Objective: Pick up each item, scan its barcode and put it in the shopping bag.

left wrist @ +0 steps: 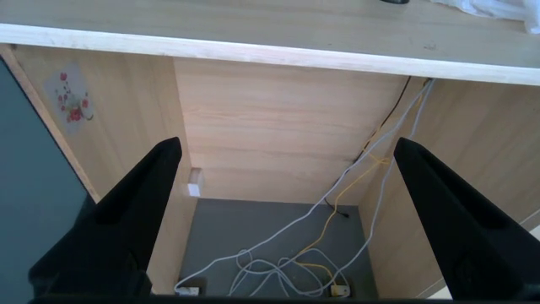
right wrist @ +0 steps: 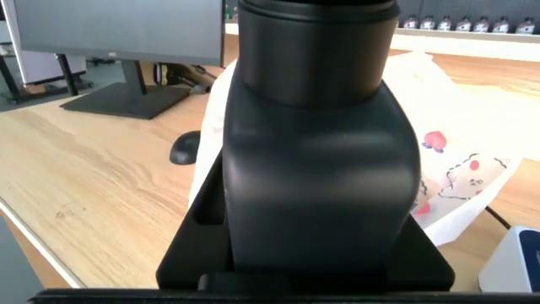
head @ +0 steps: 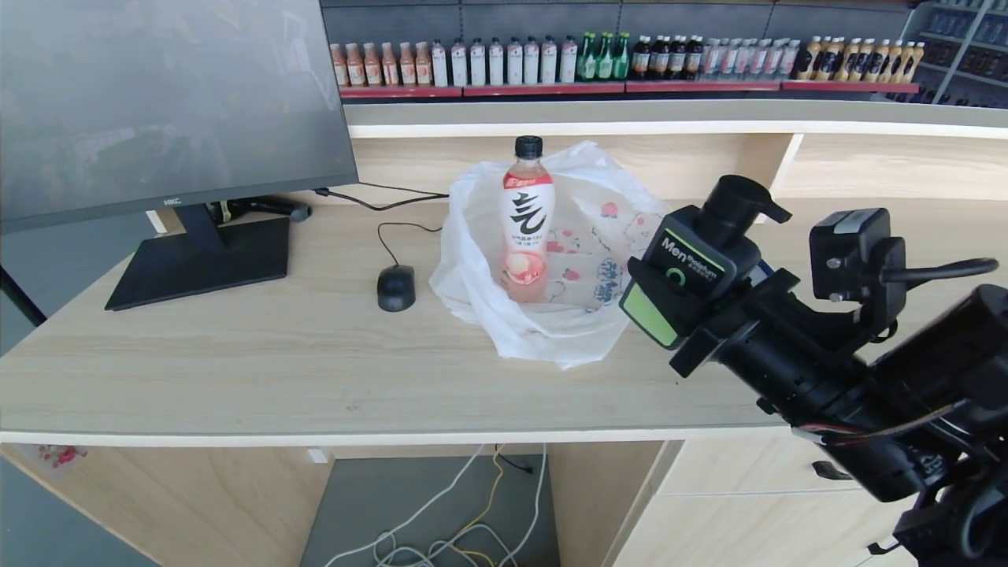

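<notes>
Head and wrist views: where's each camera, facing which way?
Head: above the counter, looking forward and down; right arm, pump bottle in right hand.
Left wrist: low, facing under the counter at cables; open left hand frames it.
Right wrist: behind the pump bottle, facing shopping bag and mouse.
Shared: head and right wrist both show bag, mouse, bottle.

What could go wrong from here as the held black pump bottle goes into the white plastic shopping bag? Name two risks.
1. The pink drink bottle with a black cap stands upright in the white plastic shopping bag; the black pump bottle in the right gripper could knock it over going in.
2. The bag's thin rim sags, so the bottle might snag it and drag the bag.
</notes>
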